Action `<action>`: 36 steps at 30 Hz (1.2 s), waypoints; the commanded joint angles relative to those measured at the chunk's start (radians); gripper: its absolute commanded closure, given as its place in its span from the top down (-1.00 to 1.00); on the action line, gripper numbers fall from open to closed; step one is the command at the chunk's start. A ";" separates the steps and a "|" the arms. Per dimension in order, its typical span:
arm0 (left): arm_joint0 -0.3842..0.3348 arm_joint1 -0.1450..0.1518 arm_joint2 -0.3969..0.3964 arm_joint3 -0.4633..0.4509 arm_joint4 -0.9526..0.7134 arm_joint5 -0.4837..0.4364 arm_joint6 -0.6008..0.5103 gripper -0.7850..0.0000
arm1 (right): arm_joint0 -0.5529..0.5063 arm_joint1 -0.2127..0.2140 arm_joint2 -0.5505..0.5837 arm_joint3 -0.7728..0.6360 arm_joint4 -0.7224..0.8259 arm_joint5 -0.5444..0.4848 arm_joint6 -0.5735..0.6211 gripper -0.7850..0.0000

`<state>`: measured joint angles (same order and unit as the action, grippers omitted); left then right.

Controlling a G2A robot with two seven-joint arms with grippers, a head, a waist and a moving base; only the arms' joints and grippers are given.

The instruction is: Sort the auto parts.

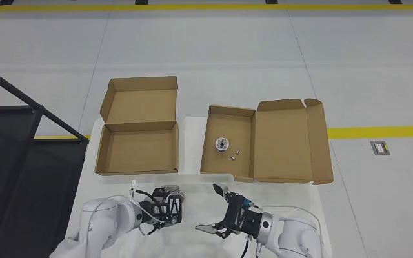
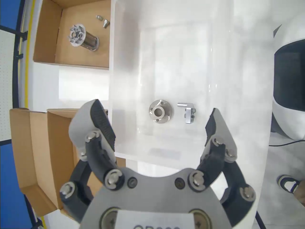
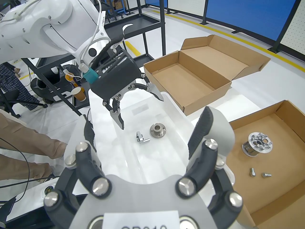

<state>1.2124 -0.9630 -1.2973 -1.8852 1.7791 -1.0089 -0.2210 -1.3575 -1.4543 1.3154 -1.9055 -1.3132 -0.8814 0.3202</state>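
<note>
Fingers (image 2: 102,120) wide apart, empty: left gripper (image 2: 156,107), right gripper (image 3: 147,116), at clear bin (image 2: 126,48).

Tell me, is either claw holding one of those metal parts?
Nothing is held: left gripper and right gripper are open, empty; flange and bracket lie in the clear bin.

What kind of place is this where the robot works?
Most likely an industrial hall or a robot test area, not a home. Yellow lines are painted on the pale floor, blue partition panels stand behind, and a machined metal hub lies in a cardboard box.
</note>
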 commanded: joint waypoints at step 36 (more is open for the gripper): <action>-0.338 -0.087 0.311 0.411 -0.113 0.008 -0.258 0.22 | 0.000 0.000 0.000 0.000 0.000 0.000 0.000 1.00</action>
<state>0.8794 -1.0479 -0.9914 -1.4830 1.6679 -1.0010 -0.4803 -1.3575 -1.4543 1.3154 -1.9055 -1.3132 -0.8814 0.3202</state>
